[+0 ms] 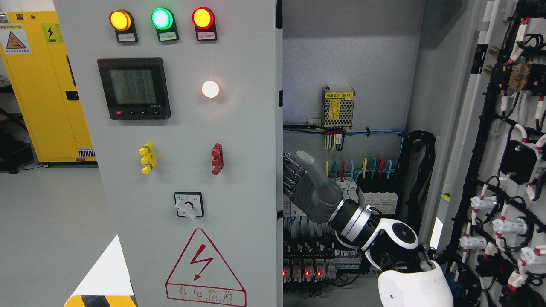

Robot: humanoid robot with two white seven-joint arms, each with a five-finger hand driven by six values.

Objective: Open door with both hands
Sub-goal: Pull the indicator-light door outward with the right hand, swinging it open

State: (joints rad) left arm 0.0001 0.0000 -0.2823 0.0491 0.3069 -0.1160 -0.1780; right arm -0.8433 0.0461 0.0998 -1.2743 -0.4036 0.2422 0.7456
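One hand on the job: the right hand (305, 187) reaches into the cabinet, fingers (292, 179) curled around the free edge of the left door (187, 128), thumb raised. That door looks partly open, just left of the breakers (371, 187). Next, I'd say: swing it outward.

Grey floor (47, 221) carries yellow cabinet (47, 85), grey electrical cabinet (187, 128).

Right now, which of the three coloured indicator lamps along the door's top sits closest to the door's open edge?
The red lamp, rightmost of the three; the green lamp sits in the middle and the amber lamp farthest left.
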